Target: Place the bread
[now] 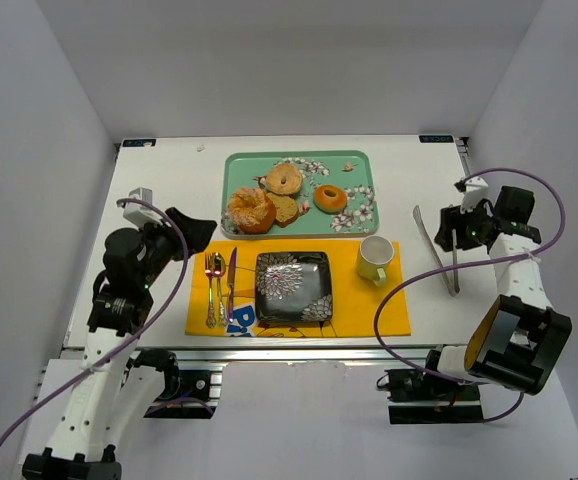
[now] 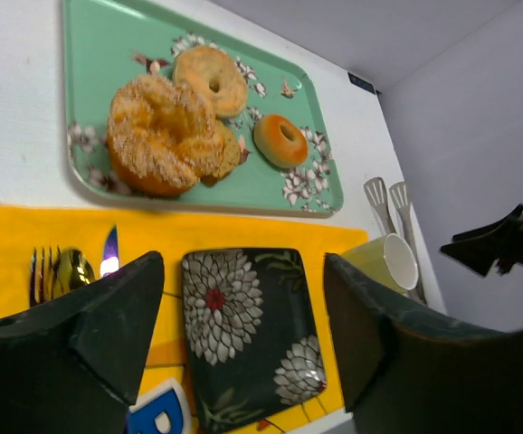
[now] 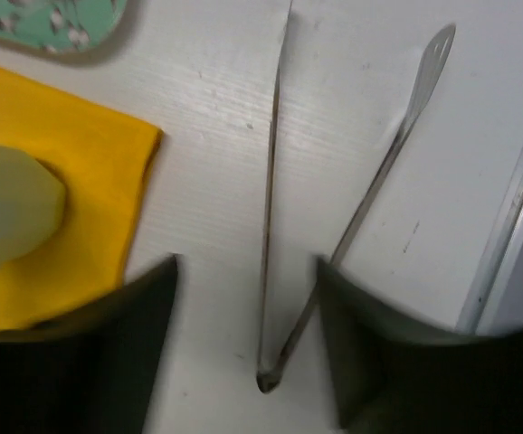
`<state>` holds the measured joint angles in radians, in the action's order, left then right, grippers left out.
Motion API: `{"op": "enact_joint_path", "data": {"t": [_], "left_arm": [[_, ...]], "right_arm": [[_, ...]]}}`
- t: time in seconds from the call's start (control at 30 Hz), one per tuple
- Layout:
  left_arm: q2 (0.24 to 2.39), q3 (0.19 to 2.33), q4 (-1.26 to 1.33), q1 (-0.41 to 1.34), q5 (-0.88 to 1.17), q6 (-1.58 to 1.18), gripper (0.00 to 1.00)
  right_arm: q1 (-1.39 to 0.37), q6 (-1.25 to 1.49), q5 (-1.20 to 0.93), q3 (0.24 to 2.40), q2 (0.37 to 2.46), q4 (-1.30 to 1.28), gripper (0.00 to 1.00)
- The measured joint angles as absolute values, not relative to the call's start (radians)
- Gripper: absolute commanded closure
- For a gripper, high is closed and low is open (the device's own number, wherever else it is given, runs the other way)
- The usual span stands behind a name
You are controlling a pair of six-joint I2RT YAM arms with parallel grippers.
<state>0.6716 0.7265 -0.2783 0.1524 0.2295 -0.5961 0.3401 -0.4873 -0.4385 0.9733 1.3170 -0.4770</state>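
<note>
Bread on the tray, far and left of the right gripper over the tongs

Sits in four pieces on the green tray point(image 1: 244, 170) at the far middle of the table: doughnut ring point(image 1: 330, 198) toward the tray's right side, wedge slice point(image 1: 286, 209) tucked against the big bun point(image 1: 250, 210) and the bagel. Right gripper point(image 3: 246, 280): open and empty, jaws well above the tongs point(image 3: 269, 181), apparently without contact. Tongs' long axis near-to-far, hinge nearest, paddles toward the far edge, so lined up with the gap. Left gripper point(image 2: 243, 271): also open, holding nothing, nearer the slice. Probably calls for a tongs pickup first, then a reach leftward past the mug point(image 1: 373, 258).
</note>
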Motion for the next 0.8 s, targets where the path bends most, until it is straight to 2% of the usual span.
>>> {"op": "enact_joint_path", "data": {"t": [0.03,0.07,0.4,0.67,0.8], "left_arm": [[0.652,0.712,-0.286,0.152,0.227,-0.608,0.16],[0.63,0.695,-0.298,0.152,0.224,-0.615,0.14],[0.557,0.634,-0.368,0.152,0.225,-0.628,0.12],[0.594,0.621,-0.358,0.152,0.235,-0.629,0.12],[0.63,0.621,-0.357,0.152,0.242,-0.629,0.12]], "right_arm": [[0.339,-0.506,-0.429,0.957,1.317,-0.476,0.11],[0.339,-0.516,-0.414,0.94,1.317,-0.476,0.11],[0.339,-0.524,-0.25,0.865,1.369,-0.436,0.11],[0.335,-0.531,-0.192,0.837,1.573,-0.329,0.11],[0.331,-0.512,-0.199,0.862,1.617,-0.276,0.16]]}}
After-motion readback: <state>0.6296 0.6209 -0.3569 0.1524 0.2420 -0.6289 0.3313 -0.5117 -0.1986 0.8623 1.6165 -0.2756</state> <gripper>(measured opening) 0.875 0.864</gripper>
